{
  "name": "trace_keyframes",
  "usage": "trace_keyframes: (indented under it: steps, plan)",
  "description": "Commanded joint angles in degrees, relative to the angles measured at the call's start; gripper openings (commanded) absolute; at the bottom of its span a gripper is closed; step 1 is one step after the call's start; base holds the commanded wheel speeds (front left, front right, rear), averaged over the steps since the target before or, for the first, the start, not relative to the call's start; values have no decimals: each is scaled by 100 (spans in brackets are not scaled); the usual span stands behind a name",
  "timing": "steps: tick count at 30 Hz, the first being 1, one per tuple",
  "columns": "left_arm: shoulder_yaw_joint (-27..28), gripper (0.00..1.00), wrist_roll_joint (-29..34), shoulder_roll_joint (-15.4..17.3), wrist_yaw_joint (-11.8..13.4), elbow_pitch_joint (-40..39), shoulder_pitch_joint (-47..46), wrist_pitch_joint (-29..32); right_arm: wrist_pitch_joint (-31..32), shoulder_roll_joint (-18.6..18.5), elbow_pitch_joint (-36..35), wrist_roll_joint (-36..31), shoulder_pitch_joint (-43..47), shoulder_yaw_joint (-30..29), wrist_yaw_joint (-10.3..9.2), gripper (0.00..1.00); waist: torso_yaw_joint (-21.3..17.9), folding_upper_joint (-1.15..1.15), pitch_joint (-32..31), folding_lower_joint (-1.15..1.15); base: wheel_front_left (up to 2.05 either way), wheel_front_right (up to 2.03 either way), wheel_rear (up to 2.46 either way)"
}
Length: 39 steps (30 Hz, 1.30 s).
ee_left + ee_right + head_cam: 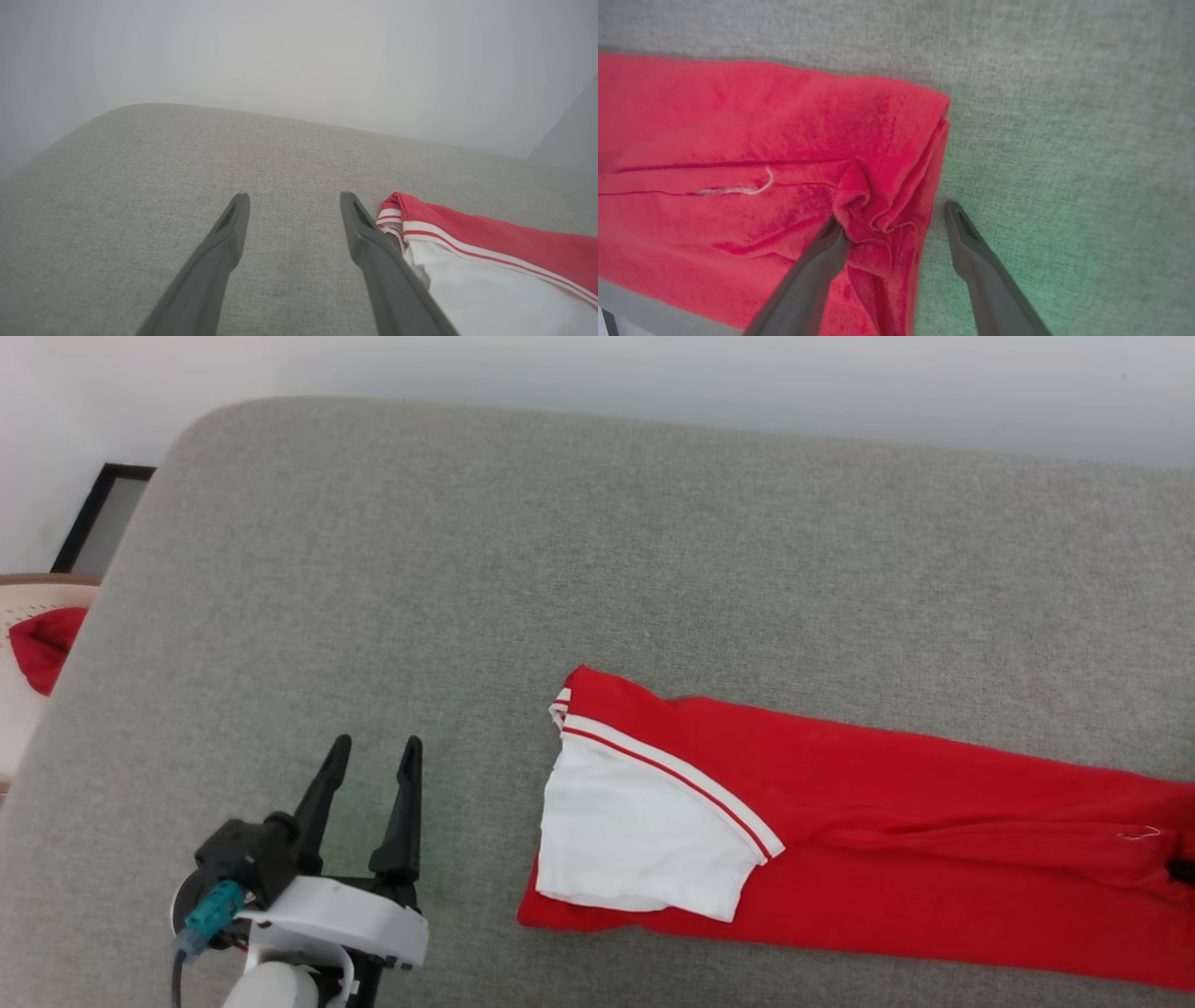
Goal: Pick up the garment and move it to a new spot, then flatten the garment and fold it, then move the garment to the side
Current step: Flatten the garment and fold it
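Grey woven upholstery (467, 569) is seen across the head view, and the garment (887, 803) is laid on it at the right as a long red strip running off the right edge. At the strip's left end a white inner flap is turned over, edged with red-and-white striped trim. The left gripper (376, 742) is held at the lower left over bare upholstery, apart from the garment, with its fingers spread wide and nothing between them. A red cloth (42, 649) is seen at the far left edge, off the upholstery.

In the left wrist view the same wide spread is shown, and the garment's striped end is seen just beside one finger.

In the right wrist view the right gripper (894, 214) is spread wide at the garment's plain red end. A bunched fold is seen between the fingers, one tip at the crumple, the other over bare upholstery just past the garment's edge. A loose white thread (738, 189) is seen on the red fabric.
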Motion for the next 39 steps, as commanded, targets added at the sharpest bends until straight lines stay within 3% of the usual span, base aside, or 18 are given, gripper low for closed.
trace_keyframes:
  steps: [1, 2, 5, 10, 19, 29, 34, 39]
  plan:
    - [43, 100, 55, -42, -38, 17, -49, -3, 176, 563, 70, -26, 333, 355, 39, 24, -19, 0, 42, 0, 0, 0, 0]
    - [91, 100, 113, -75, -74, 59, -63, -2, 139, 619, 101, -72, 314, 312, 39, 0, -26, 0, 54, 0, 0, 0, 0]
    - [229, 100, 249, -159, -137, 131, -85, -2, 14, 778, 169, -126, 268, 149, 37, 0, -73, 0, 77, 0, 0, 0, 0]
    - [449, 100, 462, -168, -186, 186, -43, -2, -314, 724, 332, -231, 135, -300, 11, 0, -228, 0, 44, 0, 0, 0, 0]
    - [896, 100, 587, -196, -226, 44, 139, -2, -1118, 403, 662, -337, -51, -1284, 17, 0, -626, 0, 57, 0, 0, 0, 0]
    - [945, 100, 648, -158, -222, -100, 58, -2, -1553, -27, 1647, -390, -294, -2242, 19, 0, -904, 0, 267, 0, 0, 0, 0]
    - [885, 100, 655, -188, -223, -81, 36, -2, -1434, 147, 1282, -503, -253, -2136, 19, 0, -960, 0, 230, 0, 0, 0, 0]
    - [906, 100, 580, -234, -223, -72, 147, -1, -1332, 386, 1, -422, 214, -2009, 20, 0, -951, 0, 79, 0, 0, 0, 0]
